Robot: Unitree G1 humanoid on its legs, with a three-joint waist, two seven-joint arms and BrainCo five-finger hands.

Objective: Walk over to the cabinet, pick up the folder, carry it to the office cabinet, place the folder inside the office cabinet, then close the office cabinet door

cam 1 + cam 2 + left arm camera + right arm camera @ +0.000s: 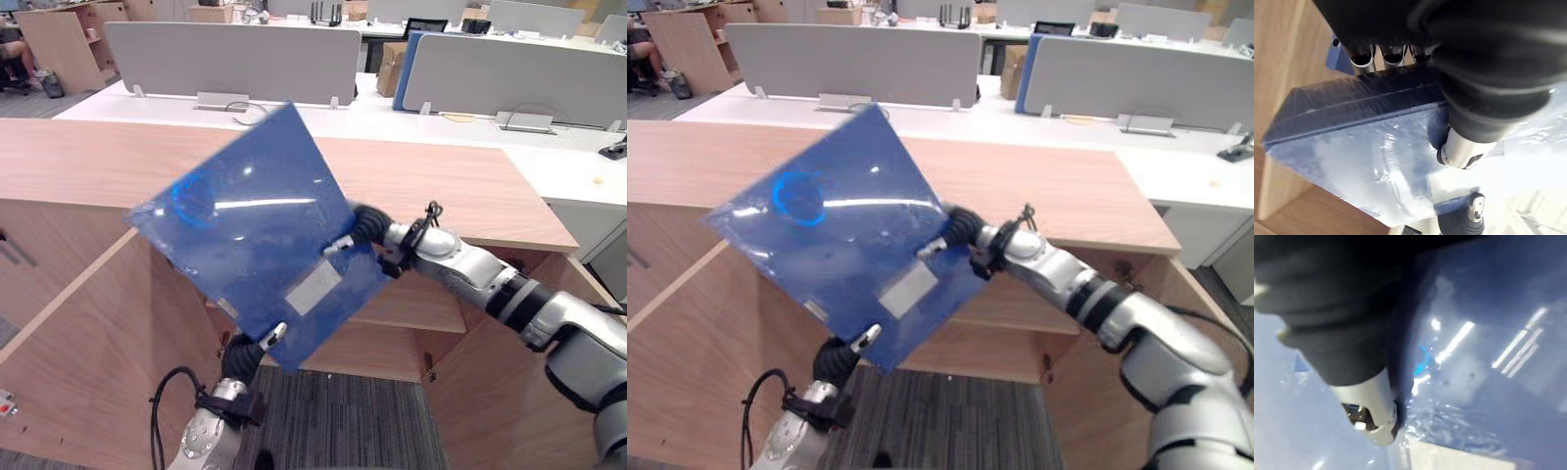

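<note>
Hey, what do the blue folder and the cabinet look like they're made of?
The folder looks like glossy blue plastic, fairly stiff. Ceiling lights mirror off it as bright streaks, and it keeps flat in the air. The cabinet looks like light wood-grain board with a matte finish. It is probably laminate rather than solid wood, though the look leaves that open.

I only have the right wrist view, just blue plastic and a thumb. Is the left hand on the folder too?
Observer: Yes, the left hand pinches the folder at its lower corner, thumb on the front.
Operator: Is it inside the cabinet yet?
Observer: No, it hangs tilted in front of the office cabinet, not on the shelf.
Operator: Is the cabinet open?
Observer: Yes, the left door stands swung out toward the robot.
</note>
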